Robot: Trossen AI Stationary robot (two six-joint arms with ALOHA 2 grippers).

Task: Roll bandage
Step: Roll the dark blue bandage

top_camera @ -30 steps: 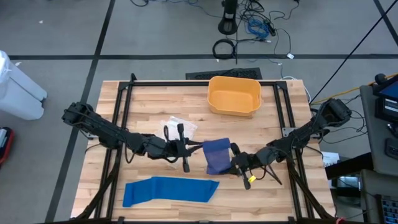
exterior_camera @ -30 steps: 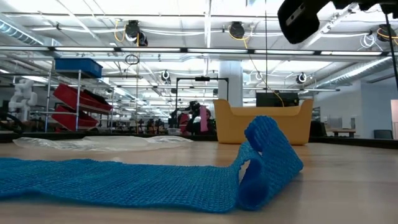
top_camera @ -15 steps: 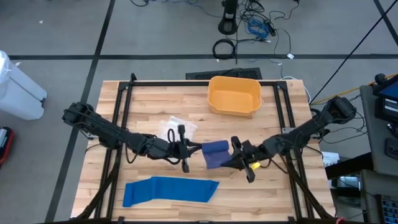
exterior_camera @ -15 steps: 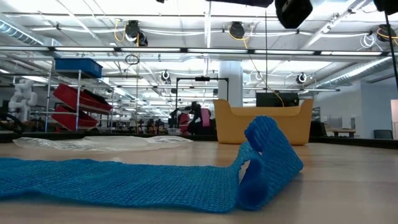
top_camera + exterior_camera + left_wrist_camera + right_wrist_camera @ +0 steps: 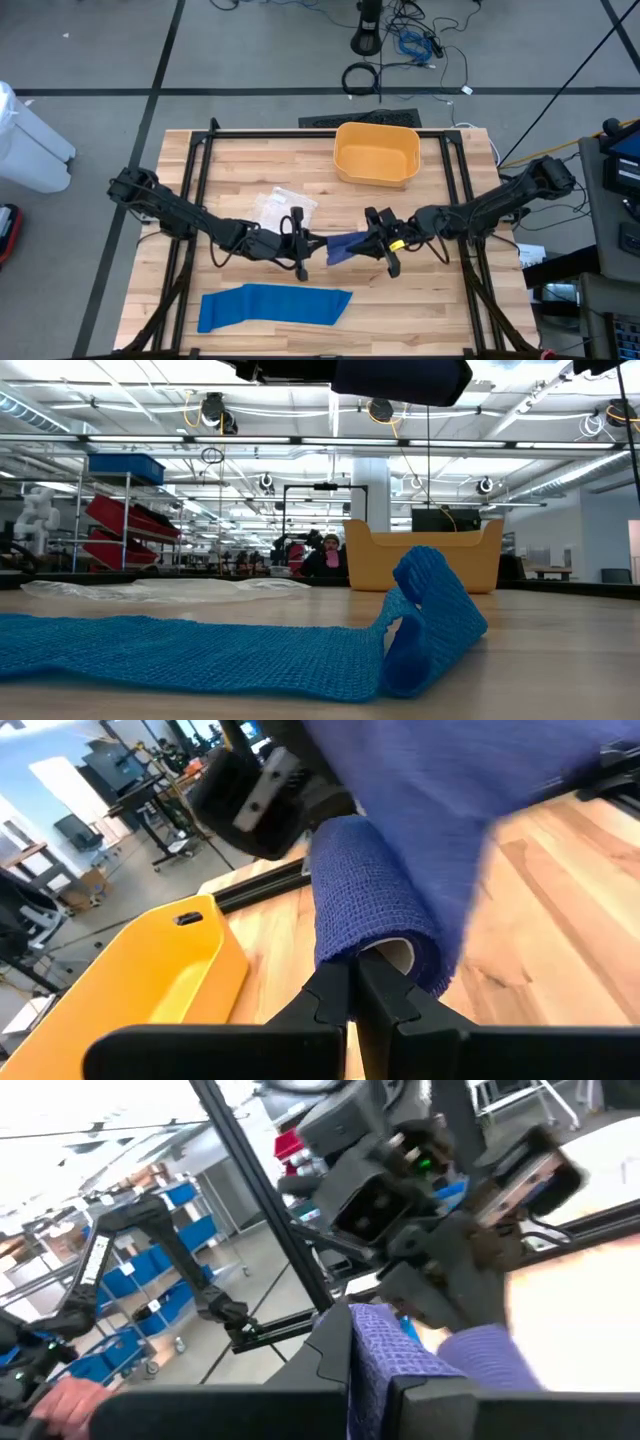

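Above the middle of the wooden table point(image 5: 240, 165), both arms are meeting over a dark purple bandage point(image 5: 343, 247), which is hanging between them clear of the boards. From the left side, the left gripper point(image 5: 303, 243) is reaching in, its fingers point(image 5: 330, 1003) clenched together on one end of the purple bandage; in the left wrist view the partly rolled cloth point(image 5: 372, 910) is sitting right at the fingertips, wrapped round a pale core. From the other side, the right gripper point(image 5: 375, 243) is pinching the opposite end, and in the right wrist view a strip of the purple weave point(image 5: 372, 1360) is running down between its closed fingers. The two grippers are standing very near each other, with only the short bunched cloth between them.

Nearer the front edge, a second bandage, bright blue point(image 5: 273, 306), is lying mostly flat on the boards, well apart from both grippers. In the low view its right end point(image 5: 425, 620) is curling up into a loose loop.

Just behind the left gripper, a clear plastic wrapper point(image 5: 278, 206) is lying on the wood. Toward the back edge, a yellow tub point(image 5: 377, 155) is sitting upright, apart from everything else.
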